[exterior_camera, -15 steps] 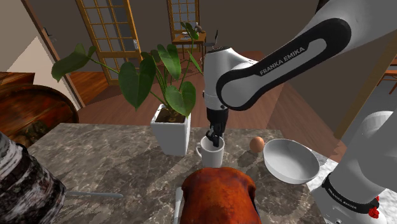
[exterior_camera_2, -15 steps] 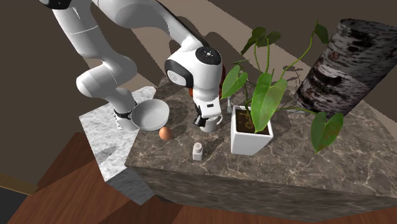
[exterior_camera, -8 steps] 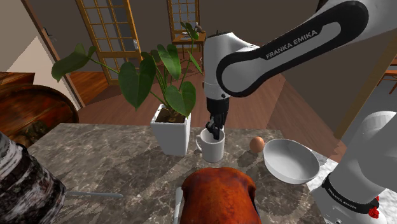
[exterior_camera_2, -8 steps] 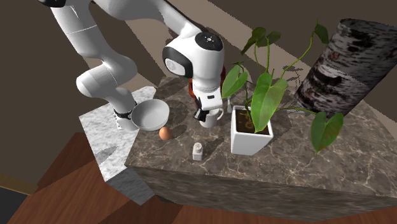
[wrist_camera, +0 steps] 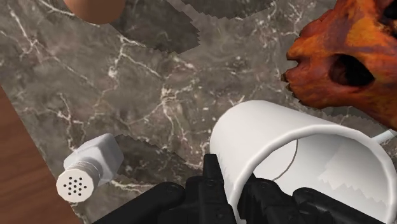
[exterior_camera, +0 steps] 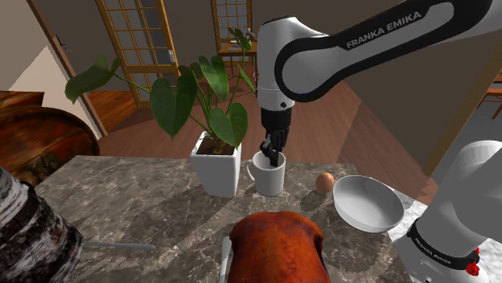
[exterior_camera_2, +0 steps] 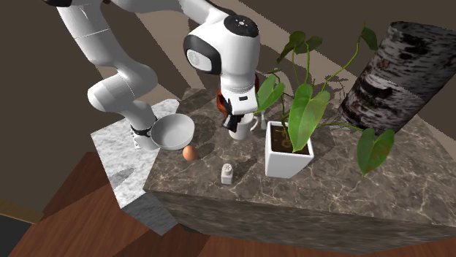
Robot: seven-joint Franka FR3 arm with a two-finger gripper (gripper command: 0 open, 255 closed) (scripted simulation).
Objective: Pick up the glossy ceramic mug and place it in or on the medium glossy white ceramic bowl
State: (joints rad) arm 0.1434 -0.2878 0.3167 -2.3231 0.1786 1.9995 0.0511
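Mug [wrist_camera: 270, 137] and roast [wrist_camera: 321, 54] partly past wrist view's edge

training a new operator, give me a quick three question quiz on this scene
1. True or false: the fingers are shut on the white mug's rim.
2. In the shoulder view, what lies between mug and white bowl? A egg B knife C roast chicken
3. Fill in: the plant stands in a ___ pot.
Key: 1 true; 2 A; 3 white.

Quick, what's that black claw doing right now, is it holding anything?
Claw: closed on the rim of the white mug, holding it.
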